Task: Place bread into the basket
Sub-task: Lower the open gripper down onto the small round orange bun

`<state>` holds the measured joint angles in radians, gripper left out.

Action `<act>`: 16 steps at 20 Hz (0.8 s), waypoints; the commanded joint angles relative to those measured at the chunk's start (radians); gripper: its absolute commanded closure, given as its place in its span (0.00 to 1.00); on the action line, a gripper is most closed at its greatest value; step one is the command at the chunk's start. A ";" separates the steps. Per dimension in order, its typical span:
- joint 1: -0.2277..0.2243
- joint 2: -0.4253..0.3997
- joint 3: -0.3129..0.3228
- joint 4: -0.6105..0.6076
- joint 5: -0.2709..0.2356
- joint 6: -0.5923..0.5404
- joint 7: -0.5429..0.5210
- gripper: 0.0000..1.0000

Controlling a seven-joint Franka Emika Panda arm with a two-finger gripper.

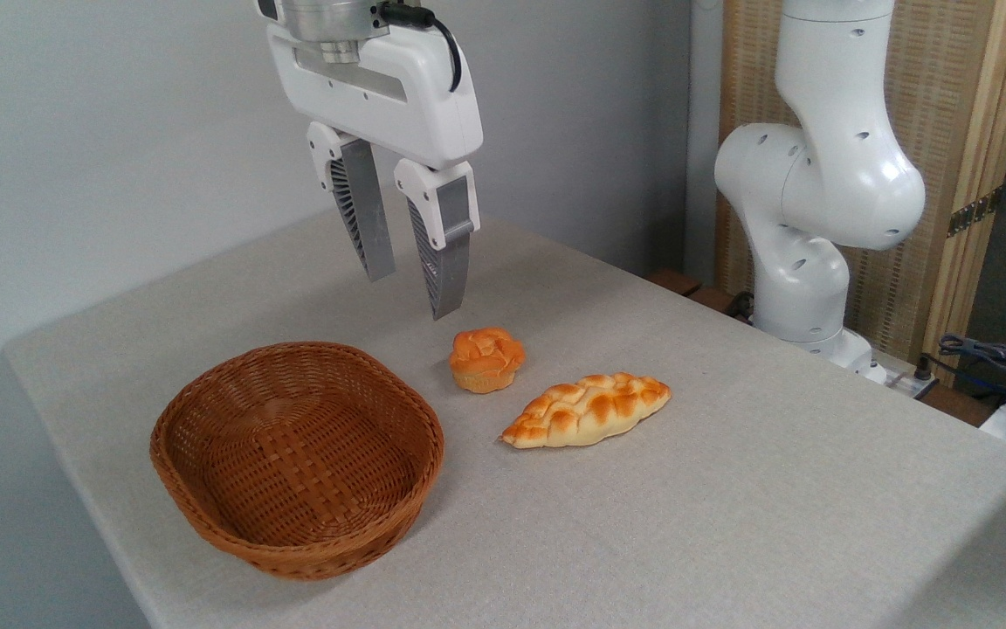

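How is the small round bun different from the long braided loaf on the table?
The round bun is compact and muffin-shaped, with a knotted orange-brown top on a paler base; the braided loaf is long, flatter and pointed at both ends. The bun is clearly smaller. It sits nearer the wicker basket and almost under the gripper; the loaf lies further right. Both rest on the table, outside the basket, with glossy golden crusts.

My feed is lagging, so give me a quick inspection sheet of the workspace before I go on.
Surface: grey cloth-covered table, flat.
Job's things: small bun on the table, right of the basket; basket holds nothing.
Clutter: braided loaf lying just right of the bun, apart from it.
Pincer: pincer open, holding nothing, hanging above the bun.
Cables: black cable on the pincer's mount; bundle of cables at far right.
Surroundings: grey wall, woven screen behind the arm.
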<state>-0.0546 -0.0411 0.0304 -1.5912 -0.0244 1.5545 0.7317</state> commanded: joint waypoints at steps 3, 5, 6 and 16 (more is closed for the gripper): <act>-0.005 -0.046 0.003 -0.055 0.003 -0.028 0.002 0.00; -0.005 -0.046 0.003 -0.055 0.004 -0.028 0.002 0.00; -0.005 -0.046 0.003 -0.056 0.004 -0.028 0.002 0.00; -0.010 -0.170 0.005 -0.234 0.011 -0.016 0.081 0.00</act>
<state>-0.0565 -0.1255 0.0301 -1.7228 -0.0244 1.5426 0.7566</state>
